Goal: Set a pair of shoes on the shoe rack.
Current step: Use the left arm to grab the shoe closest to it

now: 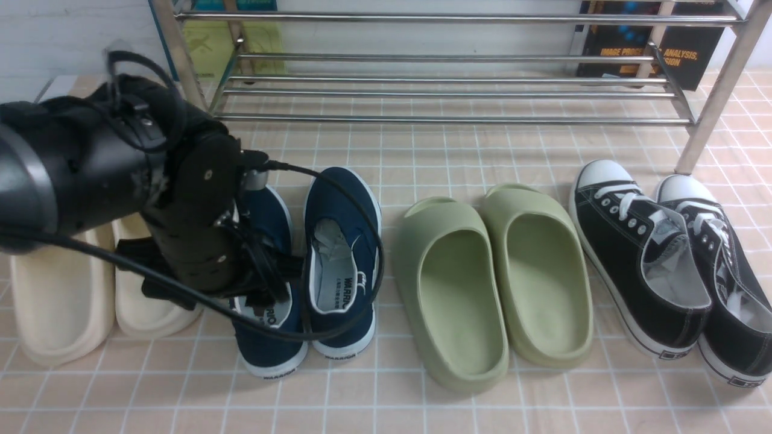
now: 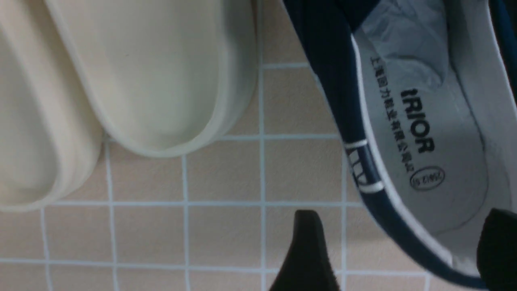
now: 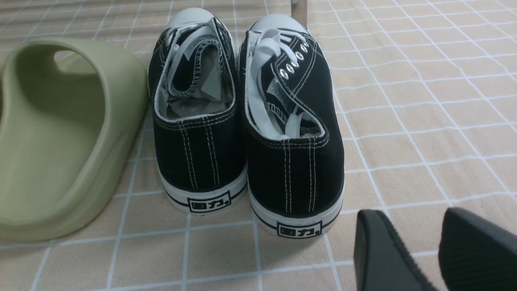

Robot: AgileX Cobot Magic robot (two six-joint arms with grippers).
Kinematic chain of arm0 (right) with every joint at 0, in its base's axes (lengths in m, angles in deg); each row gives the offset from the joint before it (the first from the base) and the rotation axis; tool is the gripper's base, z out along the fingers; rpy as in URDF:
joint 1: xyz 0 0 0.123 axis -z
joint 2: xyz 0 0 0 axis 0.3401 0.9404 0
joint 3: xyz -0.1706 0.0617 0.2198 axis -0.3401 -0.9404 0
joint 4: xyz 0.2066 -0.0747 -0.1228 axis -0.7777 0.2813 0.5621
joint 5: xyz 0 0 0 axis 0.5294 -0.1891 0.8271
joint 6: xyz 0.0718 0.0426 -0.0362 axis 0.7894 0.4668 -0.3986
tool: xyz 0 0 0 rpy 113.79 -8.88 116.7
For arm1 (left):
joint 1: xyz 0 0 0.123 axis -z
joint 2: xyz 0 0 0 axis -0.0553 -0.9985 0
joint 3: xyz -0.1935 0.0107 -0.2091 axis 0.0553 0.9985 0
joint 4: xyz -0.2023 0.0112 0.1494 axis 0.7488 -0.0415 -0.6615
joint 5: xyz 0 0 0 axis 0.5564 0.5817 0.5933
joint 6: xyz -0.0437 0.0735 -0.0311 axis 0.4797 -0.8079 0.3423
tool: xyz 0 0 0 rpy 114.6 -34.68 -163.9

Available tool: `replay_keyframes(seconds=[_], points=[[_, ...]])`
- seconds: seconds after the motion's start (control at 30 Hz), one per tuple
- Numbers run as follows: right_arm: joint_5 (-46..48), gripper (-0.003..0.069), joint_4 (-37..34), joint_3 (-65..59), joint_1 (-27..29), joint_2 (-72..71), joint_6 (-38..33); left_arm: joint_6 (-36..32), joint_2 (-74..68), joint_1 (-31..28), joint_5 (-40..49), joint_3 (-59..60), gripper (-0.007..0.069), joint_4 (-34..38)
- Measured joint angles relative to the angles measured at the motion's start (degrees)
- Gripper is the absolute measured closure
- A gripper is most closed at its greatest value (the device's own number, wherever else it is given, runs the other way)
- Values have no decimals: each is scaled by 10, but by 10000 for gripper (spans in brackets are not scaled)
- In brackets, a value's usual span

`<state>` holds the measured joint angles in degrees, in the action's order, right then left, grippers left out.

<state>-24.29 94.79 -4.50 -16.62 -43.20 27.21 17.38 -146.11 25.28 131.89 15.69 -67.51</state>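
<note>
Pink floor | blue shoes on it, in front of rack | left gripper spread wide around one shoe's side | right gripper a bit apart, holds nothing

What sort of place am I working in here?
Likely a staged home entryway: steel shoe rack on a tile-patterned surface, green slides and black sneakers paired before it, books behind.

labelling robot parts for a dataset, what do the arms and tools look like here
The left arm is a bulky black cylinder with a grey band, a flat black plate with screw heads, and black cables looping around it. The left tool's fingers are matte black and tapered; the right tool's fingers are black, rounded pads.
</note>
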Motion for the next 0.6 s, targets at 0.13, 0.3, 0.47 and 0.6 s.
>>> replay_keyframes(seconds=[0.13, 0.3, 0.47, 0.6], points=[[0, 420, 0, 0, 0, 0, 0, 29, -30, 0, -24, 0, 111, -22], [0, 420, 0, 0, 0, 0, 0, 51, -66, 0, -24, 0, 274, -60], [0, 420, 0, 0, 0, 0, 0, 55, -77, 0, -26, 0, 517, -63], [0, 420, 0, 0, 0, 0, 0, 45, -77, 0, -22, 0, 570, -68]])
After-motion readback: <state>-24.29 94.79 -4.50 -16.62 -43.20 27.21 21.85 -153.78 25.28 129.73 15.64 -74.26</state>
